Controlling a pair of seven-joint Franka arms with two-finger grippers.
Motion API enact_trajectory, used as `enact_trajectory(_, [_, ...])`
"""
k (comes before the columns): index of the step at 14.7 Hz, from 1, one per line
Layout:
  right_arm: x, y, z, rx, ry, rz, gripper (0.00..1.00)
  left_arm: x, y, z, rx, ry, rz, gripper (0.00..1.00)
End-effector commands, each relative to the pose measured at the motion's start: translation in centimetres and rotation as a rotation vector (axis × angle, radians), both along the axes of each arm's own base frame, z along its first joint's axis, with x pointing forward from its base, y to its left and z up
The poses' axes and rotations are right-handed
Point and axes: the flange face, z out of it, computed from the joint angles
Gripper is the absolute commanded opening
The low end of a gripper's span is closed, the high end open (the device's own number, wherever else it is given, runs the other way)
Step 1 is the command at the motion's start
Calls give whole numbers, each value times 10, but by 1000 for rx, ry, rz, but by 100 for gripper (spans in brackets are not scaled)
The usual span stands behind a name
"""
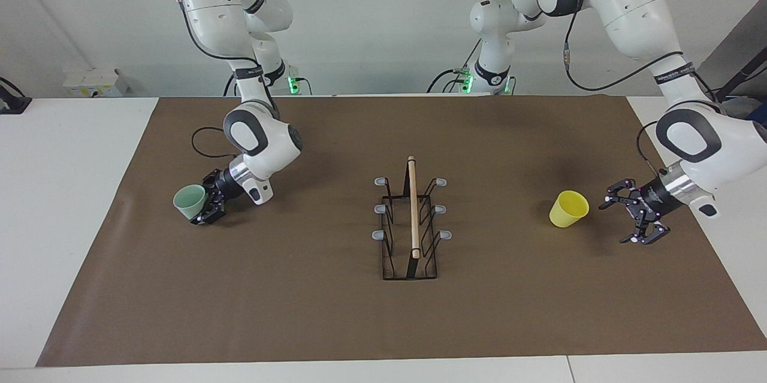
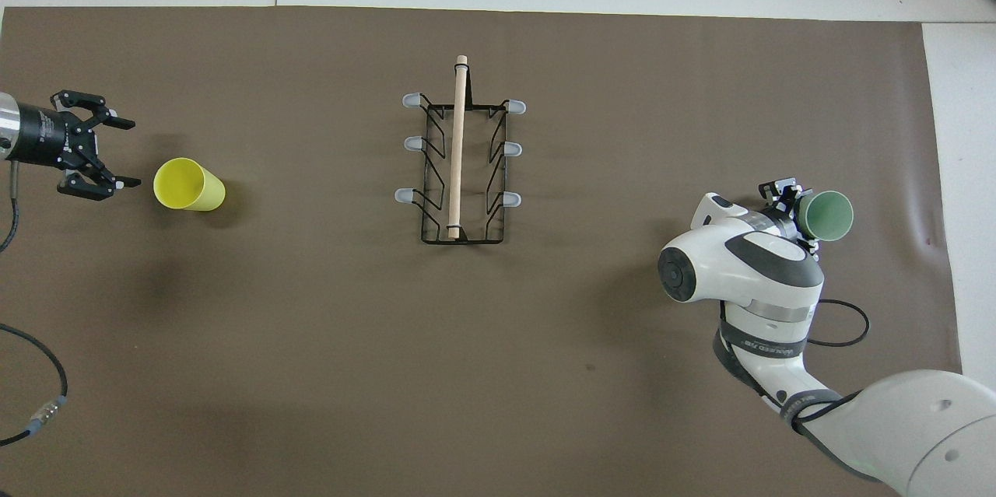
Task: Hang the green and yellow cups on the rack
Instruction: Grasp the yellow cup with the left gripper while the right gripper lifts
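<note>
green cup (image 1: 190,201) in closing right claw (image 1: 207,206); left claw (image 1: 630,217) spread beside yellow cup (image 1: 568,208).

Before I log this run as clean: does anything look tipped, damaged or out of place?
Nothing stands out: the green cup is upright, mouth up, with the right gripper closing on it. The yellow cup stands upright, the rack upright and bare, the left gripper open beside the yellow cup.

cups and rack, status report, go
Right gripper closing on green cup. Left gripper open beside yellow cup, not touching. Rack empty, path clear.
</note>
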Motion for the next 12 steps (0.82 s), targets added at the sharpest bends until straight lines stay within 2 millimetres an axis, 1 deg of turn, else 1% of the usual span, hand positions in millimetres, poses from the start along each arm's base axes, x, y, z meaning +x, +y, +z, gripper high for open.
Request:
enact_trajectory(1, [0,-5,11,21,-56,-12,0,-38,-1,-4,-56,18,66,100])
enact_trajectory(2, [5,-1,19,33,-72,-34,0,-46,6,-9,-93,15,90,100])
enact_trajectory(4, [22,12,41,105,-84,-120,0,-59,5,-16,-153,-9,80,100])
enact_trajectory(5, [28,24,53,138,-78,-144,0,-65,3,-20,-182,-34,60,100])
enact_trajectory(6, [37,29,75,186,-106,-217,0,-72,3,-24,-211,-61,43,100])
enact_trajectory(7, [47,38,100,235,-123,-280,0,-80,8,-29,-236,-88,47,100])
enact_trajectory(8, [59,46,124,267,-125,-313,0,-82,6,-32,-252,-111,62,100])
enact_trajectory(9, [66,52,145,302,-133,-341,0,-87,2,-37,-274,-119,95,100])
enact_trajectory(11, [75,71,185,405,-164,-416,0,-96,-8,-47,-299,-134,135,100])
enact_trajectory(12, [78,77,201,469,-177,-450,0,-99,-9,-51,-292,-149,141,100])
